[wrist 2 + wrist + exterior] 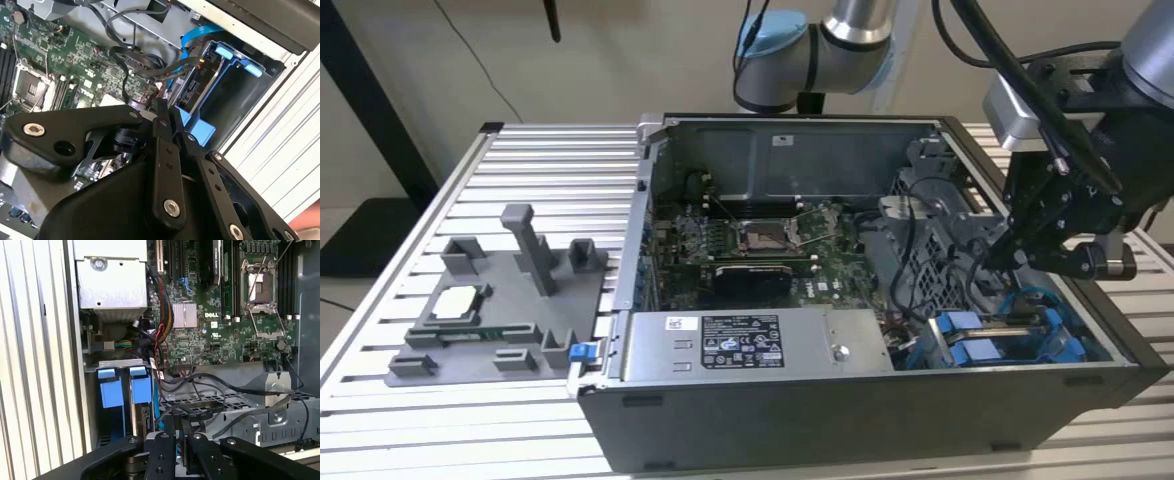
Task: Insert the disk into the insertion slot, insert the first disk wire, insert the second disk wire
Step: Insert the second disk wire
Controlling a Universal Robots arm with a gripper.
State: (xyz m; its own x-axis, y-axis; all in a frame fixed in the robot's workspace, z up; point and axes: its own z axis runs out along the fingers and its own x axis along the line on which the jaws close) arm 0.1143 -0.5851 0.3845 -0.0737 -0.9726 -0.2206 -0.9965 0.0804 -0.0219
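Currently gripper (167, 117) fingers are pressed together, pinching nothing, above the slot (1014, 335) at the case's (854, 420) front corner on the exterior view's right. One disk (197, 85) sits in the slot; two blue tabs (125, 385). Exterior view adds a fixture (494, 310) on the table (427, 430).

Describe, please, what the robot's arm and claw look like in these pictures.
In the exterior view the arm is silver-grey tubing with a light blue joint cap, and black cables run along it. The claw is matt black, built of flat linkage bars, under a grey wrist block. In both wrist views its black fingers show round silver screws and pivot pins.
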